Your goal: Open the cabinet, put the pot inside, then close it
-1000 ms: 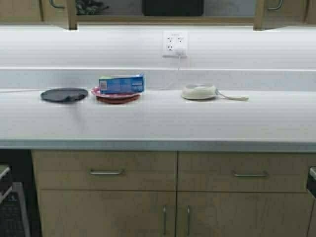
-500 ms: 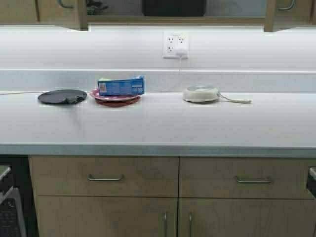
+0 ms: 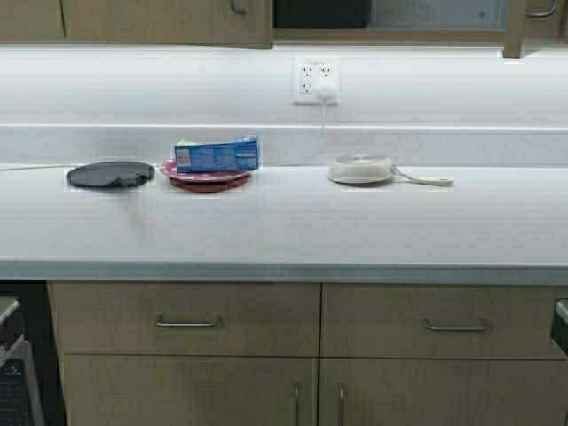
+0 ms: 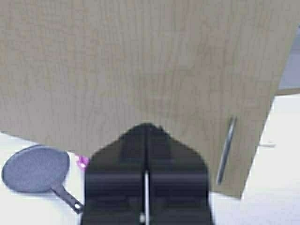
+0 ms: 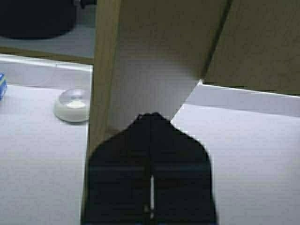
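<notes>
The cabinet [image 3: 266, 22] runs along the top edge of the high view, above the white tabletop [image 3: 284, 222]; its tan wood-grain doors are flat panels with slim metal bar handles. The left door [image 4: 140, 65] lies nearly shut, while the right door [image 5: 105, 70] stands open, edge-on to the room. The pot [image 3: 321, 12], matte black and straight-sided, sits inside the cabinet on its shelf. Directly ahead of the left pincer [image 4: 145, 154] is the left door's outer face, fingers closed and holding nothing. The right pincer [image 5: 151, 140] is likewise closed and empty, its tips at the outer face of the right door near the free edge. The right arm is judged better placed to swing that door shut about its vertical hinge axis. On the tabletop rest a dark flat frying pan [image 3: 110, 173], a blue box [image 3: 217, 153] on a red plate [image 3: 209, 176], and a cream pan [image 3: 360, 168].
</notes>
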Robot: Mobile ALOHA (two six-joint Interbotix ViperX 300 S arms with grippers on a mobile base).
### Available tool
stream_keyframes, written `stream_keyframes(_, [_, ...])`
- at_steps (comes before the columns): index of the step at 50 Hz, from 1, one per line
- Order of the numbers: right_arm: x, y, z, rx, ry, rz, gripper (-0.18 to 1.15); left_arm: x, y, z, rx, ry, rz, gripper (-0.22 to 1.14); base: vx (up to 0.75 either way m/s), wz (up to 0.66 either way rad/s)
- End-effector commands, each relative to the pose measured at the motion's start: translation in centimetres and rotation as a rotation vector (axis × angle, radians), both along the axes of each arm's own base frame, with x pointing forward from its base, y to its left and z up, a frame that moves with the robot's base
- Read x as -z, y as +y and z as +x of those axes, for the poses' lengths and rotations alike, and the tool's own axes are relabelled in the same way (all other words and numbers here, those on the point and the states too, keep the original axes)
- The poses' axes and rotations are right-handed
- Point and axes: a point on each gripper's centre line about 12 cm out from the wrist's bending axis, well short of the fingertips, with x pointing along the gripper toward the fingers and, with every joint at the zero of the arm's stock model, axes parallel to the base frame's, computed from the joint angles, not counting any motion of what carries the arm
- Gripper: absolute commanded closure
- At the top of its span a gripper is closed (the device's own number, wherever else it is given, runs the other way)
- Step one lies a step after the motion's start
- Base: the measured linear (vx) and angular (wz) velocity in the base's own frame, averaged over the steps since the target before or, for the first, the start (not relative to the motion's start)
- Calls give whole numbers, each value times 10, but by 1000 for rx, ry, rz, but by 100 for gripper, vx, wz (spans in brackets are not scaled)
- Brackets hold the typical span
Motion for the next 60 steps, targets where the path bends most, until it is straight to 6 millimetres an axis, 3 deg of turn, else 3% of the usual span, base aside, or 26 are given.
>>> stream_keyframes(1, [-11,-17,38,84,-6,11,90,-1,2,-5,-4,-16,-4,88,0,0])
stream_keyframes(6, [-17,-24,77,84,-63,52,90,1,2,-6,-4,-13,-3,88,0,0])
stream_keyframes(16, [-20,-10,152,6,-98,110,90,-4,4,-13,-4,-27,-3,88,0,-2])
stream_keyframes(25, [-27,56,187,-166,-108,102,90,-6,4,-15,-4,-34,-3,88,0,-3])
stream_keyframes(30, [-30,81,192,-219,-97,76,90,-2,4,-16,-4,-25,-7,88,0,-2])
stream_keyframes(38, [-23,83,183,-223,-72,77,90,2,5,-22,-3,-20,-3,88,0,0])
stream_keyframes(46, [-12,81,144,-238,-37,82,90,4,5,-18,-5,-17,1,88,0,1])
stream_keyframes(55, [10,88,73,-319,-2,117,91,-1,-2,18,-13,-34,-4,88,1,2])
stream_keyframes(60, [19,88,49,-352,-9,145,90,-6,-8,48,-14,-34,-4,88,0,1])
